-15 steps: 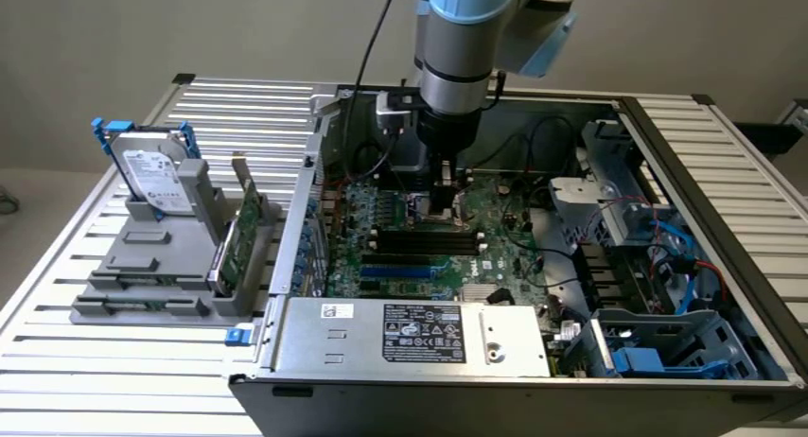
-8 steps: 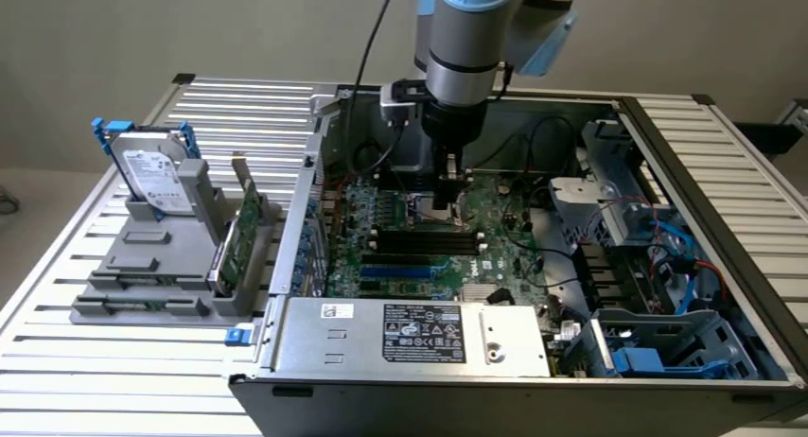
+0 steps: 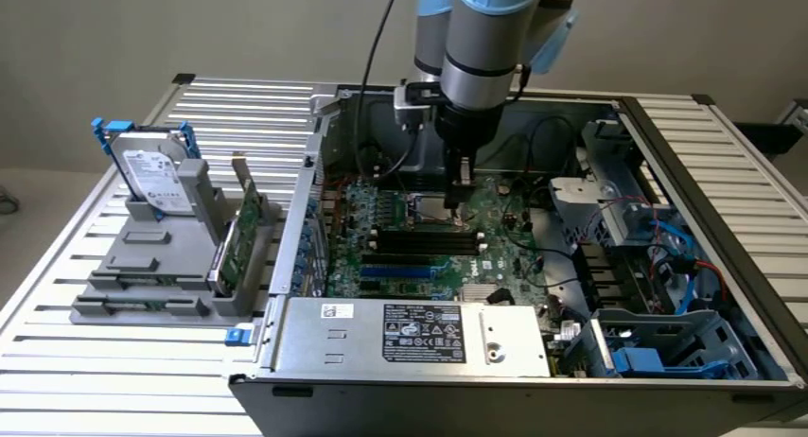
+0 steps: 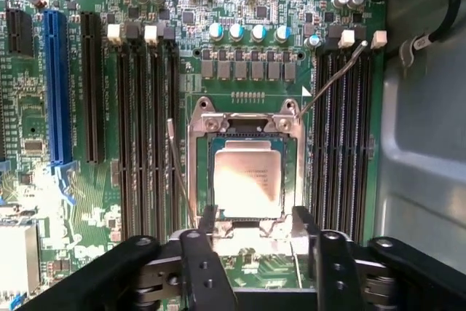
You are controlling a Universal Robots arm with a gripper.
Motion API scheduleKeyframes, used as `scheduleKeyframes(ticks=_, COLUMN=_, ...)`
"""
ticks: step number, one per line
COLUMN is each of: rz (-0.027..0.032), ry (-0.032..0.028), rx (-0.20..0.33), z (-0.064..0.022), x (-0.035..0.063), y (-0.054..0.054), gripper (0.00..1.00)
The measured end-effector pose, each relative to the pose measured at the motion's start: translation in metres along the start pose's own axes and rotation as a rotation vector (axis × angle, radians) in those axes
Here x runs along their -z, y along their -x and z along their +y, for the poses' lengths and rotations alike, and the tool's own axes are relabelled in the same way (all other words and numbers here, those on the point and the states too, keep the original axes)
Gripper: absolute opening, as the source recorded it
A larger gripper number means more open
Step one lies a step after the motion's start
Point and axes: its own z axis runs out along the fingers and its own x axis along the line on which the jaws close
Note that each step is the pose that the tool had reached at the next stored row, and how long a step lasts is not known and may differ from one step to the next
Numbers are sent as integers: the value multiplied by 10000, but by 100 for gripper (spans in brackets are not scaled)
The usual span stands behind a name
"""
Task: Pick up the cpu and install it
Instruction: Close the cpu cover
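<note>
Your cpu lay flat inside the metal-framed socket on the motherboard, just beyond the tips of the pincer. The pincer's black fingers stood apart, one toward each side of the chip's near edge; whether they touched it, I could not tell. Your arm reached straight down into the open computer case. The case sat on a slatted metal counter, with a hard drive upright in a grey holder at the exterior view's left.
</note>
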Motion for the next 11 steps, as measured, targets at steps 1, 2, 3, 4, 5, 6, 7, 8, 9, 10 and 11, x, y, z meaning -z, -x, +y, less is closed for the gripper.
scheduleKeyframes(ticks=1, rz=-25, ry=6, rx=0, z=-7, x=24, y=-4, gripper=48)
scheduleKeyframes(ticks=2, rz=-52, ry=13, rx=0, z=-13, x=50, y=-6, gripper=42)
scheduleKeyframes(ticks=3, rz=-77, ry=23, rx=-1, z=-18, x=80, y=-10, gripper=36)
scheduleKeyframes(ticks=4, rz=-103, ry=31, rx=-1, z=-24, x=109, y=-14, gripper=36)
scheduleKeyframes(ticks=5, rz=-131, ry=39, rx=-1, z=-32, x=137, y=-19, gripper=30)
scheduleKeyframes(ticks=6, rz=-161, ry=46, rx=-2, z=-43, x=159, y=-27, gripper=24)
scheduleKeyframes(ticks=7, rz=-198, ry=50, rx=-1, z=-59, x=172, y=-36, gripper=18)
scheduleKeyframes(ticks=8, rz=-228, ry=55, rx=-1, z=-79, x=185, y=-46, gripper=18)
scheduleKeyframes(ticks=9, rz=-261, ry=60, rx=-1, z=-104, x=196, y=-57, gripper=13)
scheduleKeyframes(ticks=10, rz=-291, ry=64, rx=-1, z=-127, x=204, y=-68, gripper=11)
scheduleKeyframes(ticks=11, rz=-323, ry=66, rx=-1, z=-152, x=211, y=-78, gripper=11)
